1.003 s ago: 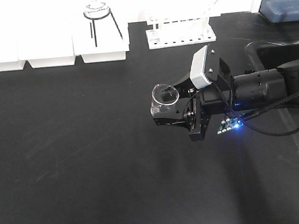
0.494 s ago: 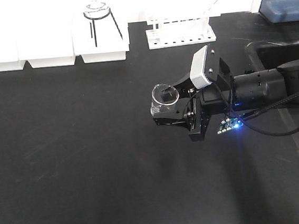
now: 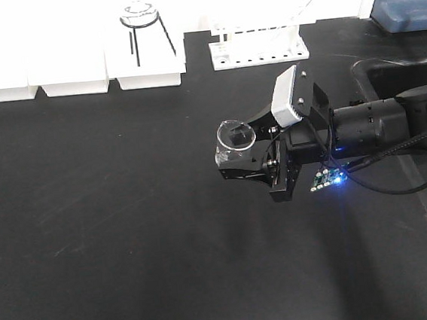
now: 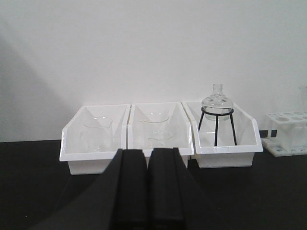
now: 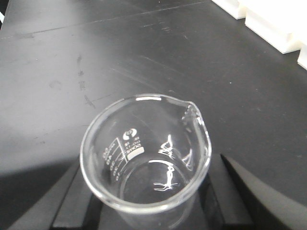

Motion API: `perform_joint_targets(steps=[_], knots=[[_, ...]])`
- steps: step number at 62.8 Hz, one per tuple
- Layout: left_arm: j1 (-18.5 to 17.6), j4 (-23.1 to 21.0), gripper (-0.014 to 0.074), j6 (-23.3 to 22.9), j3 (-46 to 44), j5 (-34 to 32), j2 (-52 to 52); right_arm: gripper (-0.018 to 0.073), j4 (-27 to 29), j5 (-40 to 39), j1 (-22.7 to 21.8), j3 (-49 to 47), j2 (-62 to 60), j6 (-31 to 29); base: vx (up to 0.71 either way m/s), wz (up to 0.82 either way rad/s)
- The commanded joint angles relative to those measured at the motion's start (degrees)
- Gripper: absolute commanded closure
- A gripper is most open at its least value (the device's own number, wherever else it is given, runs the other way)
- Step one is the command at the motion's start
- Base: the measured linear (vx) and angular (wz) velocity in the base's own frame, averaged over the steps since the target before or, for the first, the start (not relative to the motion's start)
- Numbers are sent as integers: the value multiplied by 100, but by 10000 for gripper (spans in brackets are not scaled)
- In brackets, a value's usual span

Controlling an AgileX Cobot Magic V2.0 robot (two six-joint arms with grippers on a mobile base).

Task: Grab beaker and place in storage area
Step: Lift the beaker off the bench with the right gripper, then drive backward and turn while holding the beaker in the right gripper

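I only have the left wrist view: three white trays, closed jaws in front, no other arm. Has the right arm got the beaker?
Observer: Yes. In the front view the right gripper is shut on the beaker, which stands upright.
Operator: Anything in it?
Observer: The right wrist view looks down into it. It looks empty, and the pour lip points away from the wrist.
Operator: Is it near the trays?
Observer: No. The front view shows it over bare black benchtop, well short of the white trays.
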Motion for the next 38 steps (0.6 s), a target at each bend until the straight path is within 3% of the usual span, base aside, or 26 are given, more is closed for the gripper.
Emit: perform_joint_targets(steps=[1, 38], knots=[[-1, -46, 603, -48, -191, -495, 61, 565, 284, 366, -21, -116, -241, -52, -1, 3], [-1, -46, 603, -48, -191, -495, 61, 565, 284, 366, -21, -116, -241, -52, -7, 3]])
